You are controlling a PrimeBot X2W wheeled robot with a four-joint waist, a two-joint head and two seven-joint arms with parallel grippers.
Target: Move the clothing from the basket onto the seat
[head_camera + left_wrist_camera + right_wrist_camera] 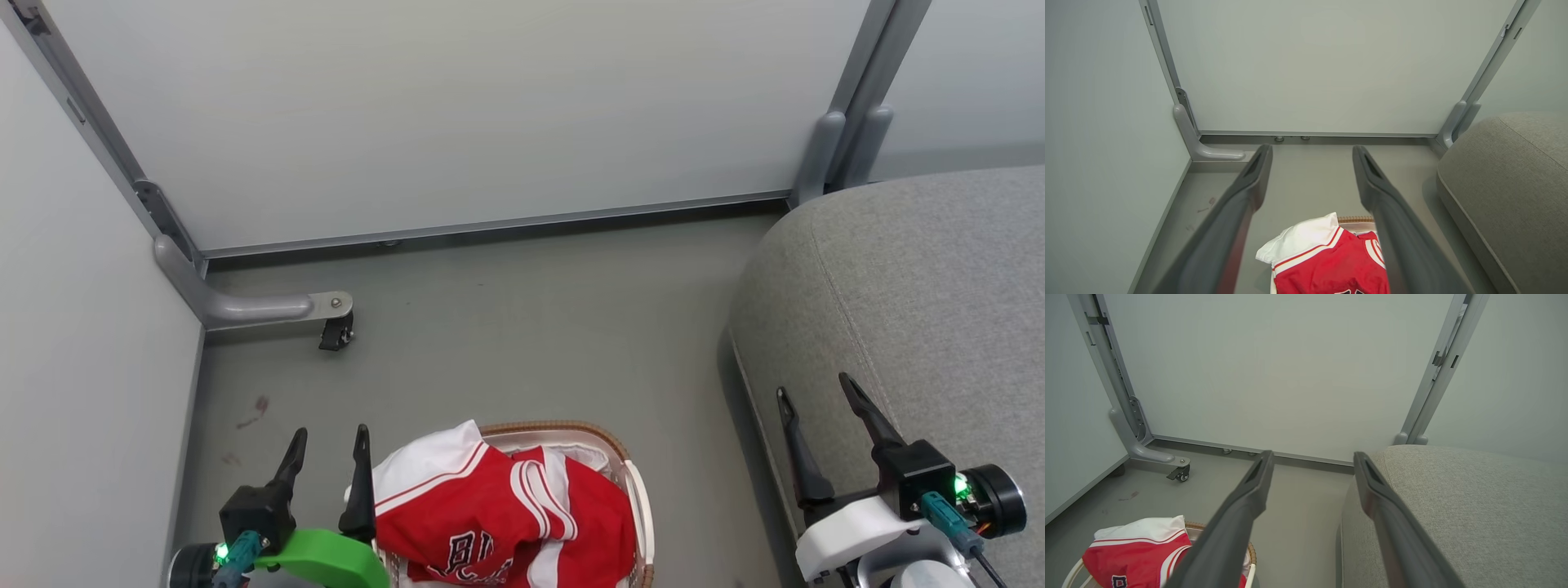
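**Smooth grey floor (506, 327) lying open ahead, edges closing in on three sides**

Pale partition panels (457, 114) are walling off the floor straight ahead of both grippers and along the outer side of the left gripper (331, 431). Ahead and slightly left of that gripper, a grey metal foot with a small black caster (336, 333) is jutting out from the corner onto the floor. Between the two grippers the floor is running bare up to the far panel's base rail.

A large light-grey fabric sofa (922, 286) with a rounded corner and a stitched seam is bounding the right side. The right gripper (815, 387) is hanging over its left edge, fingers spread wide and gripping nothing.

The left gripper is also standing wide open and holding nothing. Just to its right and lower down, an oval white perforated plastic basket (643, 498) with a brown woven rim is sitting on the floor, well apart from the right gripper. Red basketball garments (498, 506) with white stripes and trim are heaping above the rim inside it. One white shoulder panel is draping over the far edge nearest the left gripper's inner finger; whether they are touching cannot be told. Black-and-white lettering is showing partly at the near end. A strip of white liner (584, 453) is peeking out beyond the red cloth.
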